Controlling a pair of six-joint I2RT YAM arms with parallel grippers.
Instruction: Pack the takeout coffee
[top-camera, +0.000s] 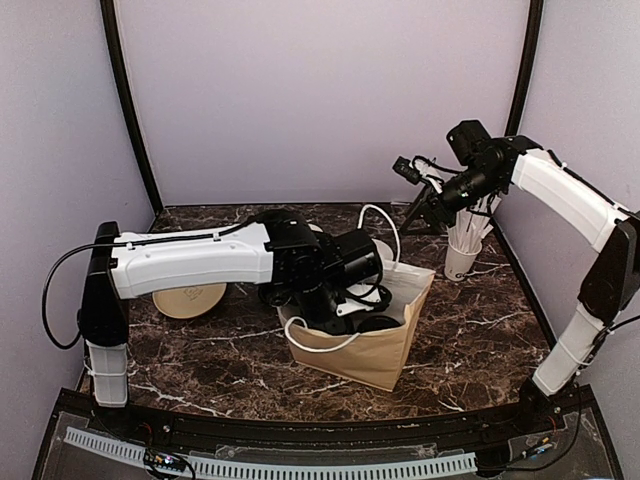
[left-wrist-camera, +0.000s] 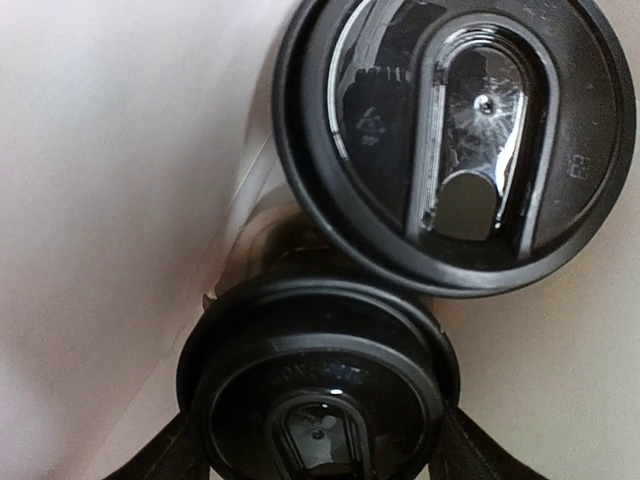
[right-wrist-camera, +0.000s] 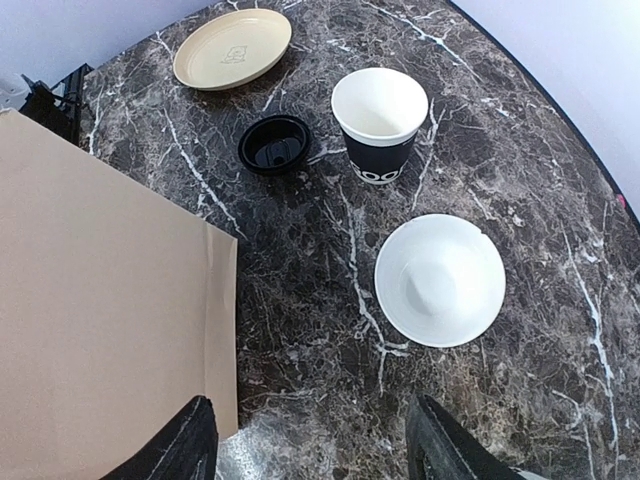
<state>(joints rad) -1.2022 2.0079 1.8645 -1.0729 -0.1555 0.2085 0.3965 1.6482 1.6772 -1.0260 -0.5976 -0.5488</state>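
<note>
Left hand's (left-wrist-camera: 318, 445) in the bag (top-camera: 370, 355) gripping a lidded cup (left-wrist-camera: 320, 395) beside a second cup (left-wrist-camera: 455, 140), so next up I'd guess let go and lift out; right hand's (right-wrist-camera: 310, 440) open, empty, outside the bag.

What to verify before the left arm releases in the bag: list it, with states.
1. Entry: left gripper inside paper bag, ok.
2. Lid on held cup: ok.
3. Bag floor under held cup: cannot tell.
4. Gap to second cup: cannot tell.
5. Spare arm: right gripper open, empty, ok.
6. Lid on open cup on table: not ok, loose lid beside it.
</note>
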